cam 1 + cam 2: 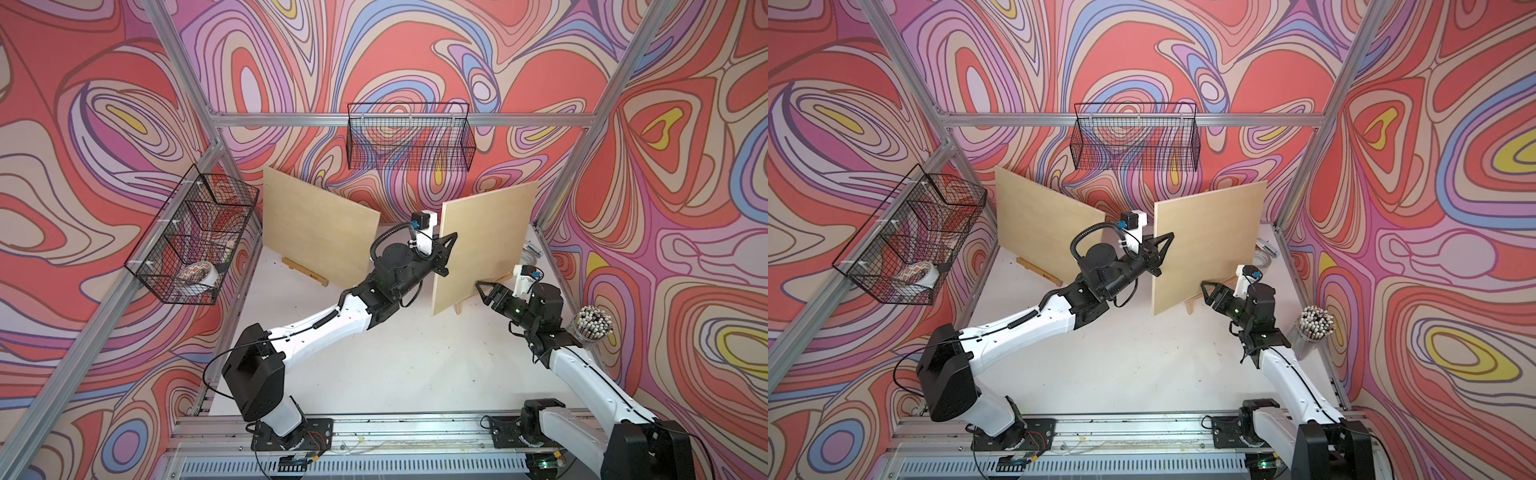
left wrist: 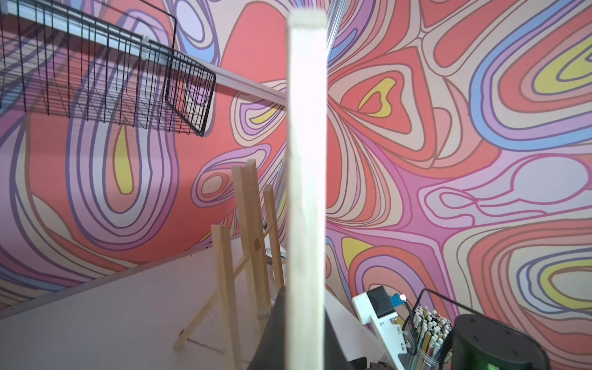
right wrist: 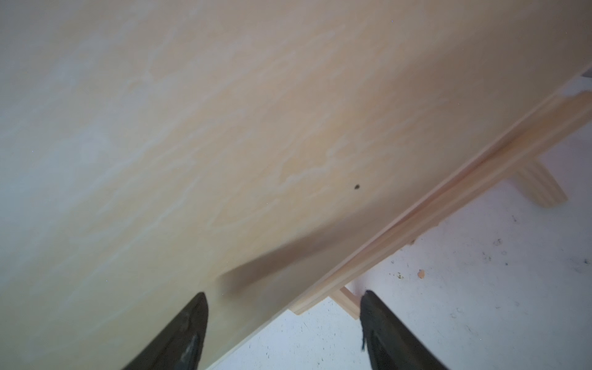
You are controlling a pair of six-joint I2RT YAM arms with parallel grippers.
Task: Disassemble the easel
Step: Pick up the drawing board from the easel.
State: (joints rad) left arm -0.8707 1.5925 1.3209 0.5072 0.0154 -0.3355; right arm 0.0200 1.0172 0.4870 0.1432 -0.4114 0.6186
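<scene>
A pale wooden board (image 1: 484, 249) stands on edge at the right, its lower edge along the ledge (image 3: 448, 198) of a small wooden easel (image 2: 250, 240). Only one easel leg (image 1: 459, 308) shows below the board in both top views. My left gripper (image 1: 446, 251) is shut on the board's left edge (image 2: 307, 160), with a dark finger (image 2: 275, 336) on each face. My right gripper (image 1: 482, 291) hangs open low by the board's right part, near the ledge's end. Nothing is between its fingertips (image 3: 200, 301). It also shows in a top view as the right gripper (image 1: 1206, 289).
A second board (image 1: 316, 232) leans on another easel (image 1: 305, 272) at the back left. A wire basket (image 1: 409, 137) hangs on the back wall. A second wire basket (image 1: 195, 241) on the left holds a tape roll (image 1: 199, 274). A pencil cup (image 1: 594, 326) stands right of my right arm.
</scene>
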